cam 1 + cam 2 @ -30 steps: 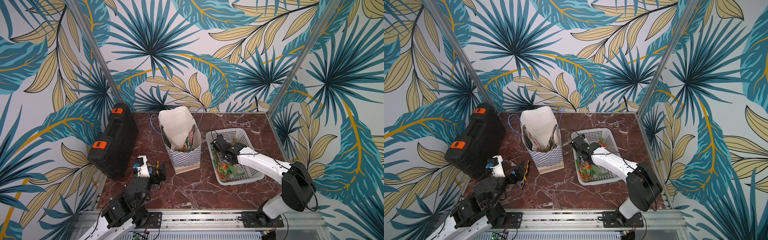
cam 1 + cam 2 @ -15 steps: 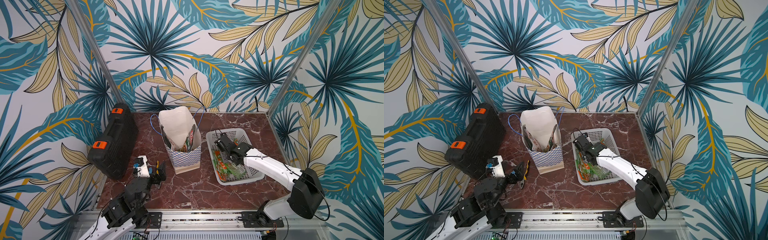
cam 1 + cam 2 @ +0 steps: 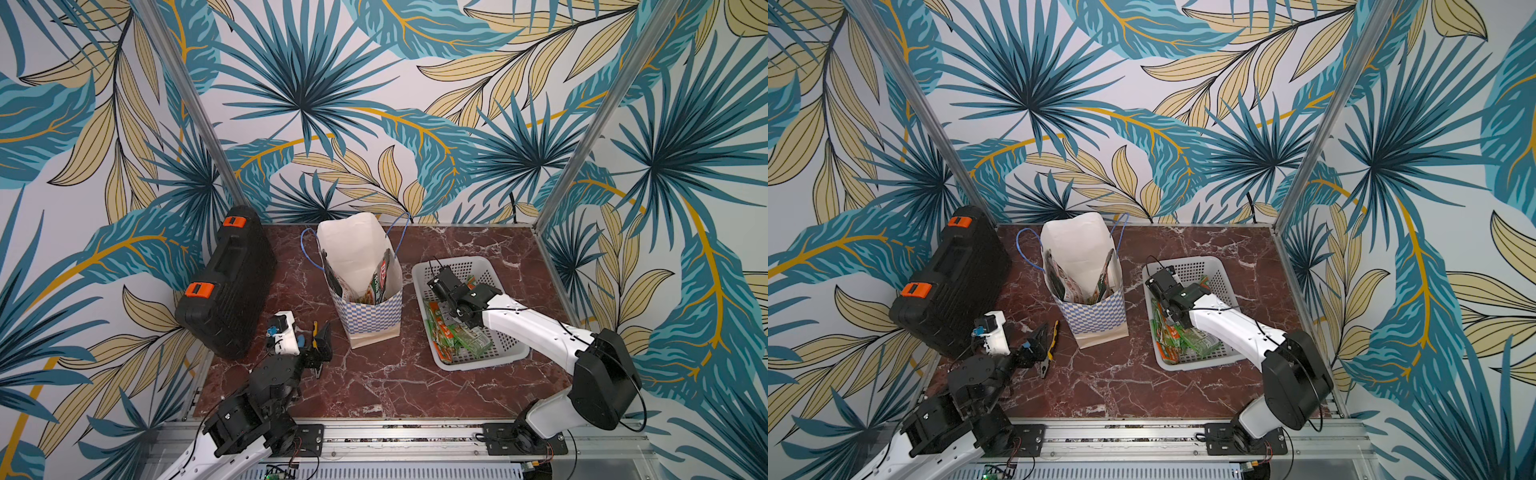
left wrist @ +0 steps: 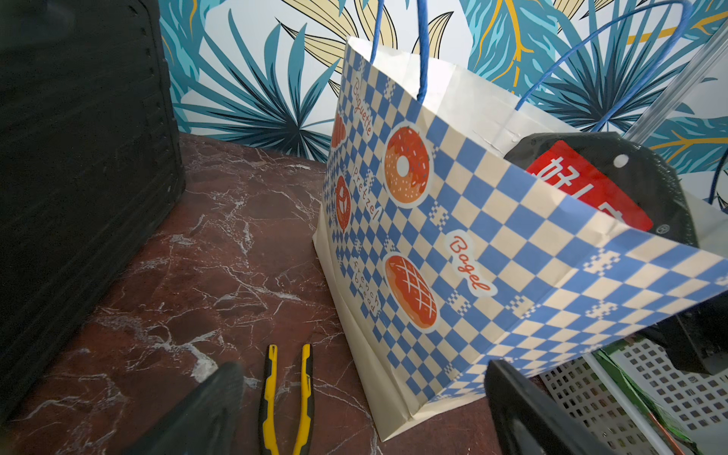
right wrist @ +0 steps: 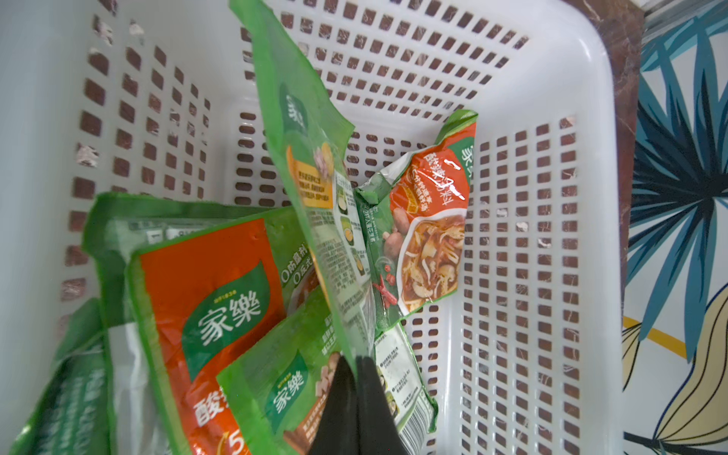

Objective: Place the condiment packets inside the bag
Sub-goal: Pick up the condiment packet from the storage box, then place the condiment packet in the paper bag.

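**A:** Where's the tall cream paper bag with the blue-white checkered band?

**B:** Upright on the table, mouth open. Dark glossy packets with red logos stand inside it, leaning on its walls.

**A:** And the small green-orange plastic pouches?

**B:** Heaped in the white perforated basket. One green pouch stands on edge above the rest, pinched by the right claw.

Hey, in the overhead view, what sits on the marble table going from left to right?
Black plastic case with orange latches → yellow-handled pliers → cream paper bag with blue-white checkered band → white perforated plastic basket.
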